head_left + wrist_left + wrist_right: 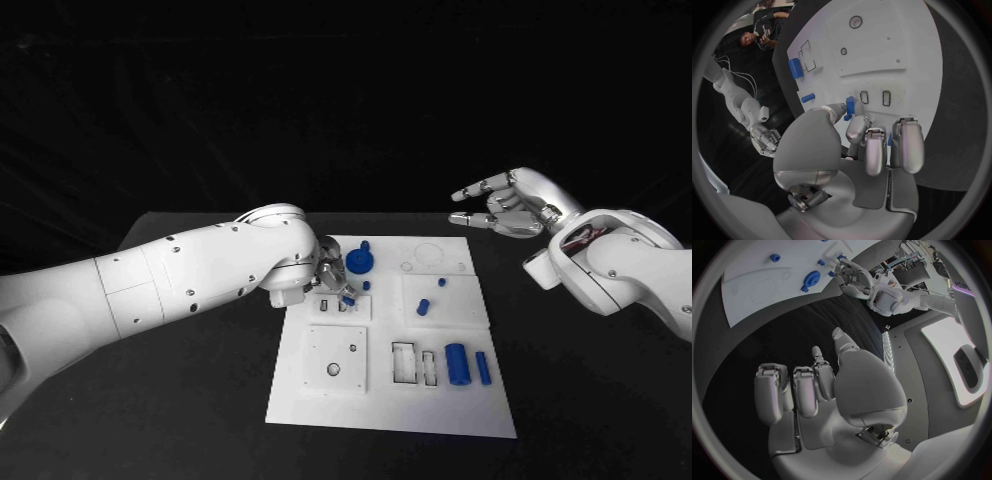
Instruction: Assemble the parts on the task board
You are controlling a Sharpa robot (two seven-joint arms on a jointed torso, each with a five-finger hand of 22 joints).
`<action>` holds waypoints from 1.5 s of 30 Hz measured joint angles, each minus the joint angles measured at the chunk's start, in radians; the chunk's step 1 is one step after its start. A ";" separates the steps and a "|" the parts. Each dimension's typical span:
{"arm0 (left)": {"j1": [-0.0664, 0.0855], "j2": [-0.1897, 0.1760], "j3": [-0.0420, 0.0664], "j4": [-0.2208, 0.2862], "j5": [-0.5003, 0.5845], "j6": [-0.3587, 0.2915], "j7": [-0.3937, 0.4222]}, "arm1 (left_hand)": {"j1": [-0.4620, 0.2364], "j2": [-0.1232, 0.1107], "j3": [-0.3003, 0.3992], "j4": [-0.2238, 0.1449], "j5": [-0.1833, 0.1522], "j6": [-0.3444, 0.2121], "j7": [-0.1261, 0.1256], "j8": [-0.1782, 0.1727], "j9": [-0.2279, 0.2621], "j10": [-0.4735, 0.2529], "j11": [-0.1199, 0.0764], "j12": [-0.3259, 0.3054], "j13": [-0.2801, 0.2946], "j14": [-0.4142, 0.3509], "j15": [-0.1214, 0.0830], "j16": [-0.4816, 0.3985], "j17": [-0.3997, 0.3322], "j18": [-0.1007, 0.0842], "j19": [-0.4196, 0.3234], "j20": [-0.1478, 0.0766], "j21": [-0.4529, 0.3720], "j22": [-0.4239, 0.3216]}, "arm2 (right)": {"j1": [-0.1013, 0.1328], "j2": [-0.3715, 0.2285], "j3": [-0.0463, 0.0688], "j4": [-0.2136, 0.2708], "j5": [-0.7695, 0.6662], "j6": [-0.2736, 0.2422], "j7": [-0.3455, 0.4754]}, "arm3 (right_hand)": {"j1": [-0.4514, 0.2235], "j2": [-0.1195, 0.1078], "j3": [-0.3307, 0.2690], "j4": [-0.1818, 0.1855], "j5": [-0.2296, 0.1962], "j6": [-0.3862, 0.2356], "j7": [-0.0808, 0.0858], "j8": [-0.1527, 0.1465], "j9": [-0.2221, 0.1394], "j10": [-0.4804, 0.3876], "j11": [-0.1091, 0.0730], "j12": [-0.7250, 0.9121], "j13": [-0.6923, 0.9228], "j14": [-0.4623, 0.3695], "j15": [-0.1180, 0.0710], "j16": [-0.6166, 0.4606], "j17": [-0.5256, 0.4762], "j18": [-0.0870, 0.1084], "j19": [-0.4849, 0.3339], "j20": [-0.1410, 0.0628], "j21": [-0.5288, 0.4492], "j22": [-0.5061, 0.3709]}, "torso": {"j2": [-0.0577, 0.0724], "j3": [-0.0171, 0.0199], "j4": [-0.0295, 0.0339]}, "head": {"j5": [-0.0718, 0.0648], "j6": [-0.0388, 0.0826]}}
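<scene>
The white task board (325,400) lies flat on the black surface (173,400), its long side running away from the robot. On its near right part lie a fat blue cylinder (456,363) and a thin blue peg (482,367) side by side (both point along that long side). The left robot hand (329,281) pinches a small blue part (850,107) over the board's far left. The right robot hand (505,208) hangs past the far right corner, fingers apart, holding nothing.
</scene>
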 measured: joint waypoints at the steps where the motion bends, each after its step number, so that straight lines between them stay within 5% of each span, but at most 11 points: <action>1: -0.002 -0.007 0.000 0.008 0.001 -0.013 0.000 | 0.000 0.000 0.000 0.000 0.001 0.000 0.000 0.000 0.000 0.000 0.000 0.003 0.001 0.000 0.000 0.000 0.000 0.000 0.000 0.000 0.000 0.000 | 0.000 0.000 0.000 0.000 0.000 0.000 0.000 | 0.000 0.000 0.000 0.000 0.000 0.000 0.000 0.000 0.000 0.000 0.000 0.000 0.000 0.000 0.000 0.000 0.000 0.000 0.000 0.000 0.000 0.000 | 0.000 0.0001 0.0001 | 0.001 0.000; 22: -0.057 -0.057 -0.003 0.085 -0.103 -0.176 0.000 | -0.012 -0.012 0.011 -0.011 0.005 0.006 0.002 -0.001 0.001 0.014 0.000 0.008 0.014 0.000 0.000 0.000 0.000 0.000 0.000 0.000 0.017 0.000 | -0.001 -0.005 -0.001 -0.002 0.000 0.001 0.000 | 0.000 0.000 -0.003 0.003 0.000 0.000 0.000 0.000 0.000 0.000 0.000 0.000 0.000 0.000 0.000 0.000 0.001 0.000 0.000 0.000 0.000 0.001 | -0.001 0.0018 0.0038 | 0.002 -0.007; 45: -0.062 -0.070 0.000 0.099 -0.140 -0.153 0.002 | -0.022 -0.022 0.025 -0.025 0.005 0.013 0.002 -0.003 0.001 0.018 -0.003 0.013 0.016 0.000 0.000 0.000 0.000 0.000 0.000 0.000 0.021 0.000 | -0.002 -0.004 -0.001 -0.006 0.002 0.005 0.001 | 0.000 0.000 -0.003 0.003 0.000 0.000 0.000 0.000 -0.001 0.000 0.000 0.000 0.000 0.000 0.000 -0.004 0.000 0.000 0.000 0.000 0.000 0.000 | 0.001 0.0023 0.0026 | 0.005 -0.012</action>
